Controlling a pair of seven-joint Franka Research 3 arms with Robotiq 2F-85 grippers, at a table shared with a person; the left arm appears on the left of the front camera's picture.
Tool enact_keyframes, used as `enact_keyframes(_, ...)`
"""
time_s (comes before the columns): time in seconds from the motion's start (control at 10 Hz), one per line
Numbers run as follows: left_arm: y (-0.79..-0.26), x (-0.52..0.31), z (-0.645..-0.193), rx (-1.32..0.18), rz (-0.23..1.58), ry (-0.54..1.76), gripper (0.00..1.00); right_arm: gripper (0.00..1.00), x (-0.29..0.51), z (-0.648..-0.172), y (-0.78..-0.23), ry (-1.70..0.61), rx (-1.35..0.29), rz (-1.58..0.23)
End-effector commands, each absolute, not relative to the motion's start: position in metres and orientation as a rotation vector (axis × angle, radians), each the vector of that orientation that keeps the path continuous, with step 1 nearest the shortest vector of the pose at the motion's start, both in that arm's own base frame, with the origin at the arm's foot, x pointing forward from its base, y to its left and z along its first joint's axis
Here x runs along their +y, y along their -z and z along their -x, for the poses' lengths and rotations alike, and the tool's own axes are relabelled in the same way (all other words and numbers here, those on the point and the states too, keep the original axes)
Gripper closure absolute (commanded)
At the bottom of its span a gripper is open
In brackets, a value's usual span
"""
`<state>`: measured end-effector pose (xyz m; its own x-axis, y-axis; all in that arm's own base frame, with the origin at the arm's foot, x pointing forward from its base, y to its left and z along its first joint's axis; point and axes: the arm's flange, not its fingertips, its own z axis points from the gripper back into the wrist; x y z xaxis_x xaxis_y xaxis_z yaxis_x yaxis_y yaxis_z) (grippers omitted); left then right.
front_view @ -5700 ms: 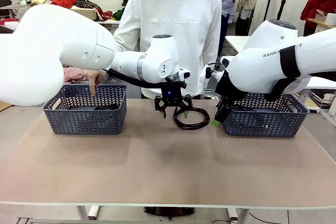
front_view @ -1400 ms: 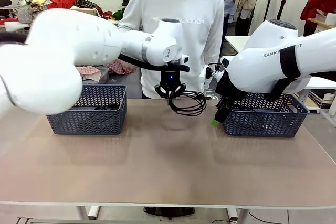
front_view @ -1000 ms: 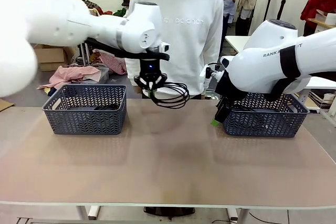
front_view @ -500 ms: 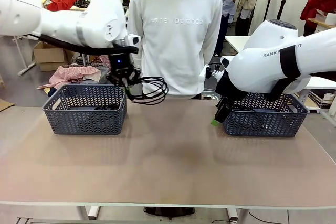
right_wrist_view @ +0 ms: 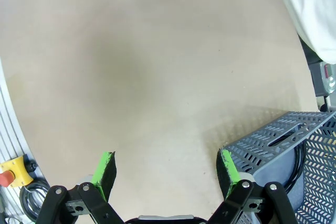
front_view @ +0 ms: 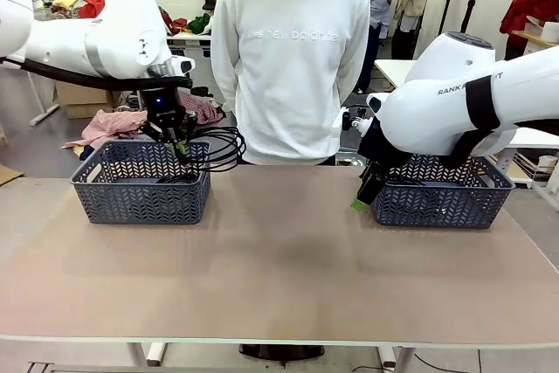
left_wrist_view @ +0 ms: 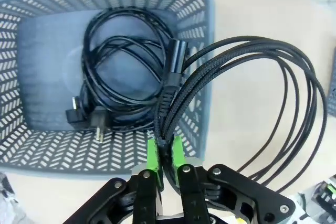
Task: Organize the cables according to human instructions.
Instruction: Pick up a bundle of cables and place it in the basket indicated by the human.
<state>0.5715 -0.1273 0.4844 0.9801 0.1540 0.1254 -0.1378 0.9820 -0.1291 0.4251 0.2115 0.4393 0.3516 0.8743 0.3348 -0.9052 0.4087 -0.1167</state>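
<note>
Cables are split between two grey baskets on the tan table (front_view: 279, 259), with one coil in the air. Behind the far edge stands the person in a white "new balance" sweatshirt (front_view: 293, 58). The left basket (front_view: 140, 194) holds a coiled power cord (left_wrist_view: 113, 77) with plug ends on its floor. The right basket (front_view: 441, 194) holds another dark cord (right_wrist_view: 300, 169) against its wall. Above the left basket's right rim, the left gripper (front_view: 177, 141) is pinched tight on a braided cable coil (left_wrist_view: 252, 98), whose loops hang out past the rim over the table. The right gripper (right_wrist_view: 165, 167) hangs well above the table beside the right basket, fingers spread wide, holding nothing.
</note>
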Motion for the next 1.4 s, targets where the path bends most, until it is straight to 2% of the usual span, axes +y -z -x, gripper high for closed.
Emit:
enact_keyframes(0.0,-0.481,-0.105,-0.568,-0.132,0.170,-0.157,1.00,0.00,0.211,-0.425,-0.440,-1.150,-0.377,-0.088)
enact_keyframes(0.7,-0.472,-0.023,-0.567,-0.148,0.193,-0.229,1.00,0.00,0.211,-0.425,-0.440,-1.150,-0.377,-0.088)
enact_keyframes(1.3,-0.457,-0.005,-0.588,-0.163,0.184,-0.282,1.00,0.00,0.211,-0.425,-0.440,-1.150,-0.377,-0.088)
